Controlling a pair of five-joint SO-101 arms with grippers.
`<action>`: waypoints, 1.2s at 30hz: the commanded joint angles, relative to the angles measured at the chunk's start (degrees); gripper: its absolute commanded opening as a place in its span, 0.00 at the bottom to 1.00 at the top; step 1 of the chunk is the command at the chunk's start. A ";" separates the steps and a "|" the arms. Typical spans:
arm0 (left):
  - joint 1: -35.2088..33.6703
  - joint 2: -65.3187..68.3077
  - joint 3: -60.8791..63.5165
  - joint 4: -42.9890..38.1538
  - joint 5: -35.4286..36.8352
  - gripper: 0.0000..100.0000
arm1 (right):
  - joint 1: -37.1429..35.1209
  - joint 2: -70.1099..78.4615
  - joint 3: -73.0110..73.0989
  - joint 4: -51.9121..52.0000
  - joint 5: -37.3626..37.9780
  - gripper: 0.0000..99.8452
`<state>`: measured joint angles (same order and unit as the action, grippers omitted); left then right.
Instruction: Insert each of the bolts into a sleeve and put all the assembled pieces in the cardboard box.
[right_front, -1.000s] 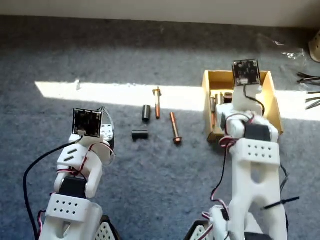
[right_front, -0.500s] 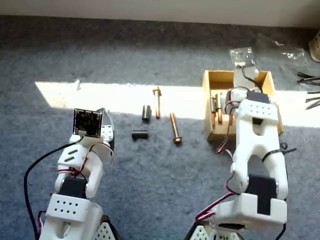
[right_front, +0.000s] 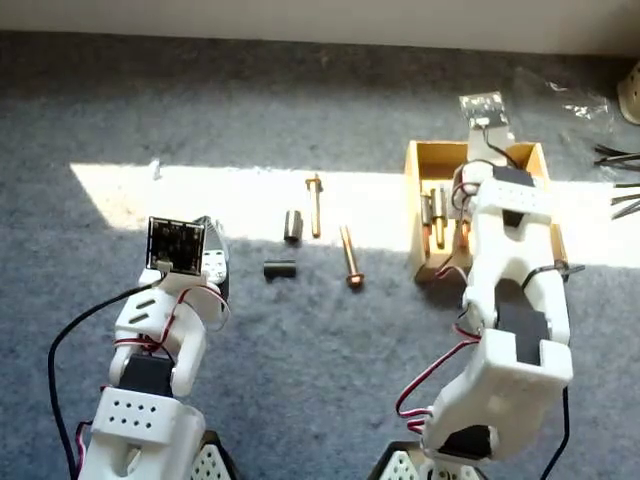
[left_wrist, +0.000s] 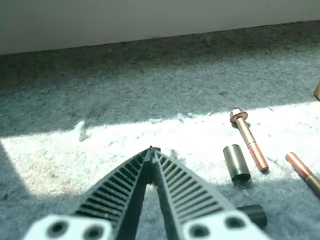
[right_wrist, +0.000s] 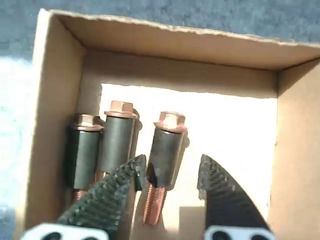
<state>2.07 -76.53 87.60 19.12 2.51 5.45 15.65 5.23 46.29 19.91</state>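
Observation:
The cardboard box (right_wrist: 55, 100) holds three bolts seated in dark sleeves, lying side by side (right_wrist: 116, 140). My right gripper (right_wrist: 172, 160) hangs open inside the box, and the third assembled piece (right_wrist: 167, 145) lies between its fingers. From above, the right arm covers most of the box (right_front: 440, 152). On the carpet lie two bare copper bolts (right_front: 314, 205) (right_front: 349, 255) and two empty sleeves (right_front: 292, 225) (right_front: 280, 269). My left gripper (left_wrist: 151, 150) is shut on nothing, low over the carpet, short of the nearer sleeve (left_wrist: 236, 162) and bolt (left_wrist: 247, 140).
A sunlit band crosses the grey carpet under the loose parts. Black tools (right_front: 618, 180) and a clear plastic bag (right_front: 570, 100) lie at the far right beyond the box. A pale wall runs along the back.
The right arm has stretched forward and sunk lower over the box, its wrist moving toward the far wall. The left arm and the loose parts have not moved.

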 joint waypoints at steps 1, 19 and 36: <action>-0.57 -0.75 -0.40 -1.14 0.35 0.01 | 1.54 0.22 -3.38 -0.13 0.70 0.16; -0.84 -0.75 -0.48 -1.23 0.26 0.01 | -2.33 -3.65 -3.03 0.22 0.70 0.16; -2.51 -0.75 -0.92 -1.23 0.26 0.01 | -20.09 -28.18 -0.92 14.46 -4.13 0.10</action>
<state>0.04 -76.53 87.60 19.12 2.51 -12.40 -9.32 4.53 59.91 18.86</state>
